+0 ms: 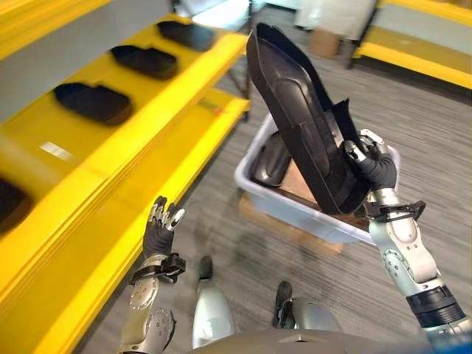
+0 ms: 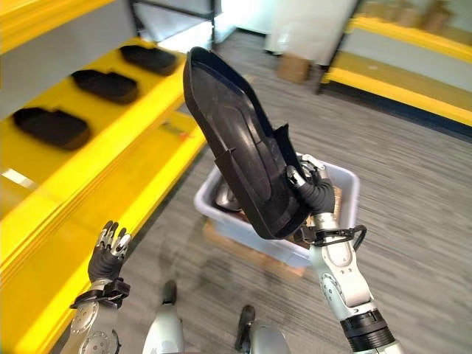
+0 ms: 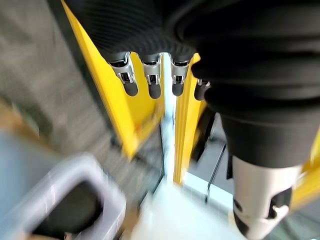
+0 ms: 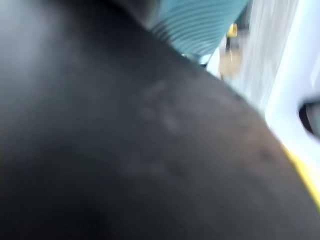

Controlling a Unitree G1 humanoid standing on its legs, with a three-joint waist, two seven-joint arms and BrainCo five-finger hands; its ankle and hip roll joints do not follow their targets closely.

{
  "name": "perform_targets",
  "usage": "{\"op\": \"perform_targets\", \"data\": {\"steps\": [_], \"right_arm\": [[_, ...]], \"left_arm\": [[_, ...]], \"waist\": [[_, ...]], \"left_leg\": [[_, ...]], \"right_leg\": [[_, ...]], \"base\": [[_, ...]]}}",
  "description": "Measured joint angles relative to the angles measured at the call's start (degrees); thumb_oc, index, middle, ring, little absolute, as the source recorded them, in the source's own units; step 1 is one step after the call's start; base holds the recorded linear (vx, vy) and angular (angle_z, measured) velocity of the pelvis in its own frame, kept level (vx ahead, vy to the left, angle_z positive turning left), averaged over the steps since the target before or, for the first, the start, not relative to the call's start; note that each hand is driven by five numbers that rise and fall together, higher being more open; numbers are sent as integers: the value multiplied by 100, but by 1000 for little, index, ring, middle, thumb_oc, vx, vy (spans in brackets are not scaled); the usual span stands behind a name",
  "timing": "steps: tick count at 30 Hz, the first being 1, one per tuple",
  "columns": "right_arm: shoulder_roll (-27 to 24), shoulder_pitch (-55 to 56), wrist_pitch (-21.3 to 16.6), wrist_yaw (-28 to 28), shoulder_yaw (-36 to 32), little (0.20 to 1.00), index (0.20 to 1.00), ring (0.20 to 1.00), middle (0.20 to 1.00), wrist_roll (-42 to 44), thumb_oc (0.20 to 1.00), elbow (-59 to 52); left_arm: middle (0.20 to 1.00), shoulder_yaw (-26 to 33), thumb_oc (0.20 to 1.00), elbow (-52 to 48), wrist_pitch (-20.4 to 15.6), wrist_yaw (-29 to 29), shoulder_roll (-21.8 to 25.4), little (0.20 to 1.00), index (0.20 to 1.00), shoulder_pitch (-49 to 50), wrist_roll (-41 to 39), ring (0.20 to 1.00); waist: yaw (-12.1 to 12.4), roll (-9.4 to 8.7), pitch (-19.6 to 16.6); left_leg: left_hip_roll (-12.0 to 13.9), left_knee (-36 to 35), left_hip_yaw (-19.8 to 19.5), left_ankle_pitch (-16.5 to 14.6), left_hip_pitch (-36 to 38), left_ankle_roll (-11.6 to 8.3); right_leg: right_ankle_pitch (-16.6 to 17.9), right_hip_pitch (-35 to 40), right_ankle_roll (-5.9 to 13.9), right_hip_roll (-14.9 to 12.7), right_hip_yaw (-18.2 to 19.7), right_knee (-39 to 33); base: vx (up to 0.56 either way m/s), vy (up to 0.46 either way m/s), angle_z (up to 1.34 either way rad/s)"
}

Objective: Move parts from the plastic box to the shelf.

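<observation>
fingers (image 1: pixel 356 153) of the right hand (image 1: pixel 376 168) curl round the lower end of a long black moulded part (image 1: pixel 299 110), lifted clear above the grey plastic box (image 1: pixel 310 214). left hand (image 1: pixel 160 225) hangs spread, empty. carrying step; next, swing it onto the yellow shelf (image 1: pixel 133 96) beside the parts already there (image 1: pixel 92 102).

**Yellow shelf carries dark parts; box sits on grey floor**

The yellow shelf (image 1: pixel 125 110) runs in tiers beside and beyond the left hand's fingers (image 1: pixel 164 216). On its upper tier, well apart from those fingertips, four black moulded parts (image 1: pixel 94 102) lie in a row, spaced apart, each flat on the yellow surface. A small pale label (image 1: pixel 56 151) lies on the same tier, nearer the fingers than the parts. The lower tier, just beside the fingertips, shows bare yellow board. The grey carpeted floor (image 1: pixel 413 125) lies on the other side of the fingers. On it, a flat brown cardboard piece (image 1: pixel 284 225) lies under the pale plastic box (image 1: pixel 295 210).
</observation>
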Motion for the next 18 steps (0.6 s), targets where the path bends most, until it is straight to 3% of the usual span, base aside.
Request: {"op": "perform_targets", "data": {"steps": [2,3,4,5,6,7,8,9,10,11,12,14,16,18], "right_arm": [[136,433,-2,41,-153,200,200,200,200,15,200,-169],[293,707,-8,51,-278,200,200,200,200,41,200,-278],[355,871,-12,59,-360,200,200,200,200,76,200,-326],[340,882,-12,59,-392,200,200,200,200,107,200,-348],[404,1074,-36,64,-928,200,200,200,200,129,200,-436],[445,1208,-28,8,-1165,200,200,200,200,218,200,-411],[610,1268,0,-80,-1336,200,200,200,200,266,200,-334],[625,1290,-1,-99,-1346,200,200,200,200,296,200,-348],[622,1334,-12,-96,-1324,200,200,200,200,295,200,-439],[639,1264,-83,-100,-1354,200,200,200,200,298,200,-547],[650,1211,-91,-107,-1307,200,200,200,200,255,200,-597],[707,1081,-93,-131,-1208,200,200,200,200,212,200,-591],[705,1034,-92,-188,-1134,200,200,200,200,210,200,-592],[818,1009,-101,-196,-1026,200,200,200,200,209,200,-598]], "left_arm": [[1000,144,1000,23,-14,0,-85,1000,1000,-116,-1,1000],[1000,137,1000,10,-22,-10,-51,1000,1000,-222,1,1000],[1000,117,1000,-11,-21,-12,-41,1000,1000,-293,1,1000],[1000,116,1000,-64,-27,-14,-58,1000,1000,-297,1,1000],[1000,-185,1000,109,35,-44,-64,1000,1000,-711,-1,1000],[1000,-296,1000,45,66,-107,-110,1000,1000,-804,1,1000],[1000,-347,1000,25,69,-181,-119,1000,1000,-882,3,1000],[1000,-378,1000,-56,70,-201,-80,1000,1000,-798,-2,1000],[1000,-381,1000,-106,74,-255,33,1000,1000,-631,0,1000],[1000,-356,1000,-230,73,-260,173,1000,1000,-651,-2,1000],[1000,-297,1000,-235,69,-265,269,1000,1000,-542,0,1000],[1000,-179,1000,-240,28,-258,375,1000,1000,-478,1,1000],[1000,-62,1000,-234,22,-241,378,1000,1000,-373,-1,1000],[1000,46,1000,-244,10,-219,567,1000,1000,-281,2,1000]], "waist": [[-192,-63,60],[-395,-38,98],[-561,-42,127],[-611,-11,125],[-715,195,333],[-808,216,357],[-802,28,386],[-800,2,393],[-764,-50,391],[-777,-48,460],[-660,-64,452],[-502,-167,512],[-451,-237,529],[-296,-452,491]], "left_leg": [[201,578,581,-363,298,-79],[449,749,867,-473,605,-130],[538,529,868,-539,916,-119],[552,154,845,-526,1161,-116],[565,-561,965,-879,1564,-371],[390,-1054,947,-1063,1696,-648],[203,-1120,1025,-939,1710,-561],[82,-1039,1007,-988,1665,-523],[-32,-682,881,-1112,1457,-427],[-52,129,687,-1443,960,-293],[-162,362,615,-1566,768,-220],[-233,685,559,-1739,553,-61],[-284,841,522,-1800,395,51],[-509,1088,452,-1867,129,190]], "right_leg": [[99,247,-15,-172,-382,-275],[86,389,55,-330,-732,-262],[58,369,288,-408,-843,-185],[68,278,357,-448,-852,-94],[130,177,510,-709,-1157,250],[117,179,648,-929,-1278,391],[245,194,756,-1222,-1299,432],[460,246,702,-1356,-1412,425],[536,302,761,-1442,-1254,365],[645,328,859,-1643,-1365,396],[801,323,823,-1660,-1369,300],[940,325,967,-1767,-1358,194],[1124,319,928,-1819,-1358,85],[1094,342,913,-1910,-1355,-88]], "base": [[-112,44,133],[-79,103,154],[-47,225,128],[-22,416,117],[17,354,120],[29,291,132],[-18,209,84],[-20,206,51],[-43,303,68],[-17,249,73],[-13,293,59],[6,105,18],[17,144,20],[35,179,31]]}}
